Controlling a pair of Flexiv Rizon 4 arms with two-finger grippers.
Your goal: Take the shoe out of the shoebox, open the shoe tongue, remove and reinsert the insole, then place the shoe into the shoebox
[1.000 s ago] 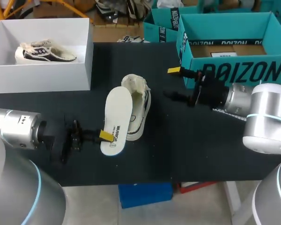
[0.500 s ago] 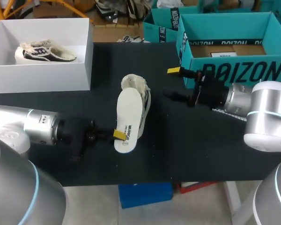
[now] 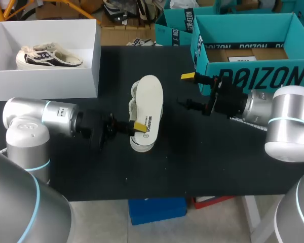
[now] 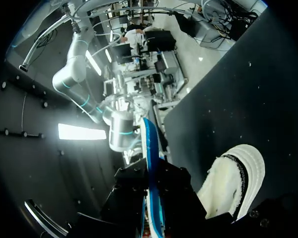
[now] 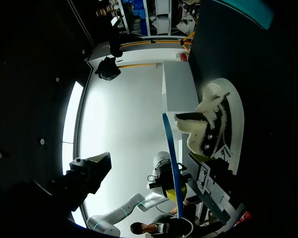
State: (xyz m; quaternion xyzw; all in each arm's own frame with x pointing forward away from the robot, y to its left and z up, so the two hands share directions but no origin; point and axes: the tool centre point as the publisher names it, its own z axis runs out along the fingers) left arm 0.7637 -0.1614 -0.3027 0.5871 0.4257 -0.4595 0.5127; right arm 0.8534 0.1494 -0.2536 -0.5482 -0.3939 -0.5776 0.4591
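My left arm has swung in toward the middle, carrying the insole [image 3: 148, 109] from beside the shoe [image 3: 135, 100] to a spot right over it; my right arm has hardly shifted. The left tool [image 3: 134, 125] is clamped on the insole near its heel end, and in the left wrist view the insole [image 4: 151, 168] runs edge-on between the fingers, with the shoe [image 4: 233, 183] just beside them, its fleecy lining showing. The insole covers most of the shoe, leaving only the fleecy edge and the heel in sight. The shoe lies on the dark surface [image 3: 218, 162] about midway between the white box [image 3: 45, 83] and the teal box [image 3: 253, 76], in neither of them. A second shoe [image 3: 48, 56] sits in the white box. The right tool [image 3: 186, 90] hangs near the teal box, fingers spread with nothing between them, well apart from the shoe.
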